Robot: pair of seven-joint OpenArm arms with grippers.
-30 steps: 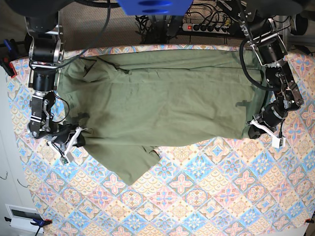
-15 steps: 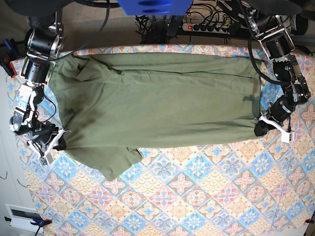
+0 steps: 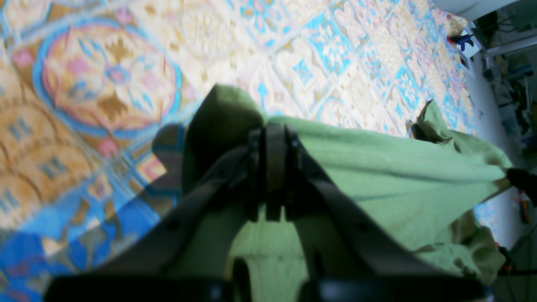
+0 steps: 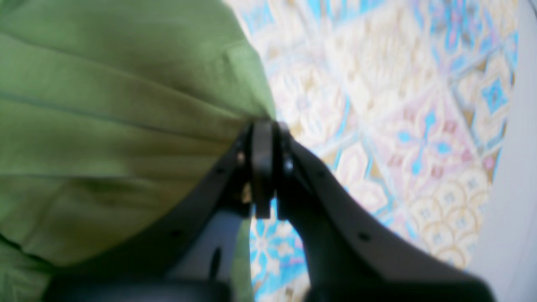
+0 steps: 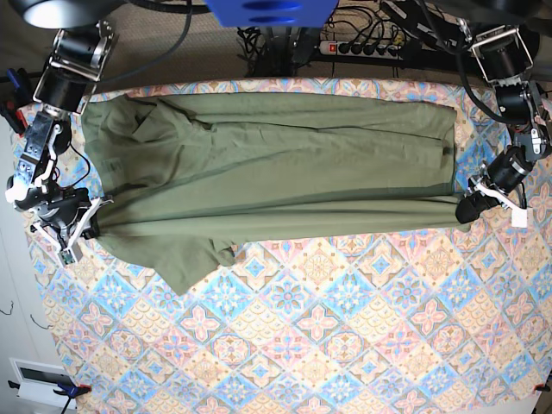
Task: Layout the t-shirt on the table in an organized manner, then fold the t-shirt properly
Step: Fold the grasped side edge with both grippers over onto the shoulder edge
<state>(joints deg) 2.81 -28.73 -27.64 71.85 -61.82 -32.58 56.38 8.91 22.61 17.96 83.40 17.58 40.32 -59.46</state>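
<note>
**Stretching the shirt flat, fold not started**

Layout step. Left gripper [image 5: 467,210] and right gripper [image 5: 93,226] each pinch an edge of the t-shirt [image 5: 276,164], jaws pressed together on cloth. The olive shirt is pulled taut between them, its held edge lifted above the desk [image 5: 345,328]. One sleeve sags just beside the right gripper; the far side is creased, collar probably there, hard to tell. Next move likely: lower, release, smooth.

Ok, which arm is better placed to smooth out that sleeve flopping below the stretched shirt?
Right. The right pincer grips the shirt beside the loose sleeve; the left pincer holds the far end.
</note>
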